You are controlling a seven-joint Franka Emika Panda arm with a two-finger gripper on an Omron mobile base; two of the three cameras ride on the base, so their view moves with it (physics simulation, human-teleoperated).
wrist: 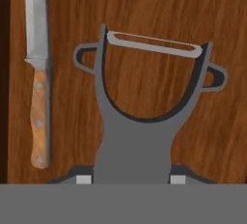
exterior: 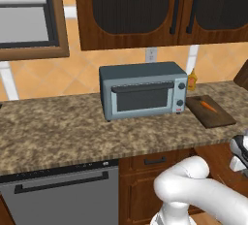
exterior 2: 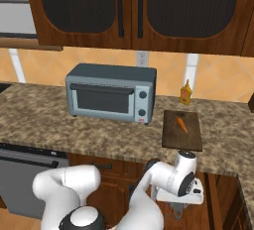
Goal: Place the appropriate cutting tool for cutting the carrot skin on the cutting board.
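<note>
Two tips of tool (wrist: 130,179) flank peeler (wrist: 144,121) handle (grip unclear) | knife (wrist: 37,73) beside.

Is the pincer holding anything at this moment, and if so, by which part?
It appears so: the pincer is closed around the grey peeler, gripping the lower end of its handle. The knife lies beside it, untouched.

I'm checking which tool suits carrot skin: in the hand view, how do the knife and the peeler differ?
The knife is long and slim with one straight steel blade; the peeler is wide and Y-shaped, its thin blade bridging two prongs. The knife has a riveted wooden handle; the peeler is all grey. The knife lies off to the left; the peeler's handle runs down between the end effector fingertips. Both are over a brown wooden surface.
</note>
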